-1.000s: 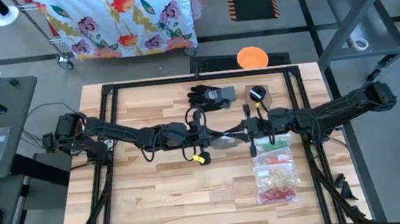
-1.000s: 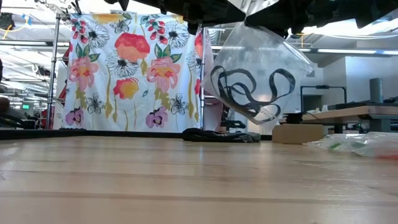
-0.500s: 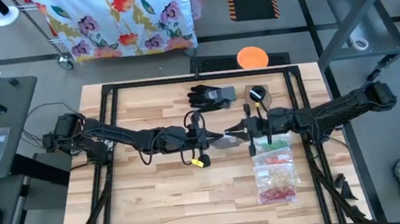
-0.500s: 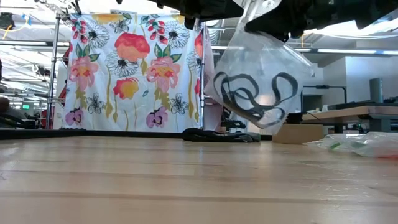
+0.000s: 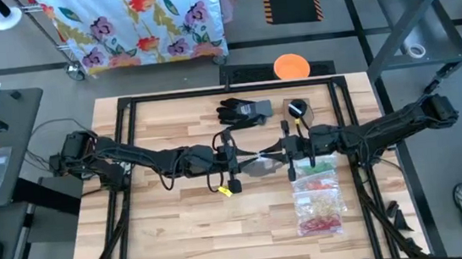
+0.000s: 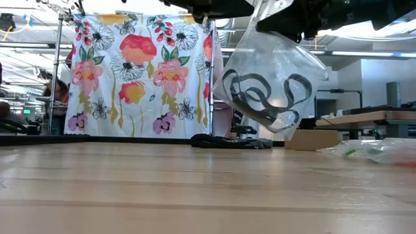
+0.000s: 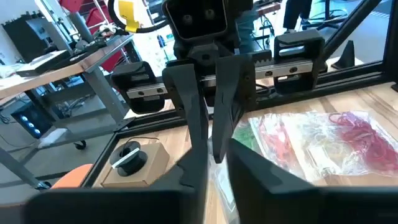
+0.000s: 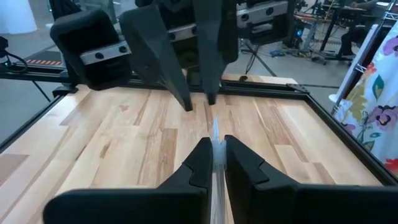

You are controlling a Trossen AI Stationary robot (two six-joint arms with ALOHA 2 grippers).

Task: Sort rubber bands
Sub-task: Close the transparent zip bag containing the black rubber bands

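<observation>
A clear plastic bag [image 6: 273,65] with black rubber bands [image 6: 260,97] in its lower part hangs over the middle of the table [image 5: 181,228], where both arms meet. My right gripper [image 8: 216,158] is shut on the bag's top. My left gripper [image 8: 199,102] faces it from the table's left side, its fingers a little apart just at the bag's top edge. I cannot tell whether they touch it. More rubber bands in green, yellow and red lie in clear bags [image 5: 318,193] on the table's right part. My right gripper pinches the bag's top edge [image 8: 215,134] between its two fingers. The fingers come level from the table's right side. The bag hangs below them, clear of the table, and the black bands [image 6: 286,91] sag into its lower corner.
A black glove [image 5: 242,111] and a small box with a black roll [image 5: 297,109] lie near the table's far edge. A dark frame [image 5: 126,140] runs around the tabletop. The near left of the table is bare wood.
My left gripper has rolled a little about its own axis, staying in place; the yellow tag under it has swung toward the table's near edge. The hanging bag has swayed slightly and keeps its height.
</observation>
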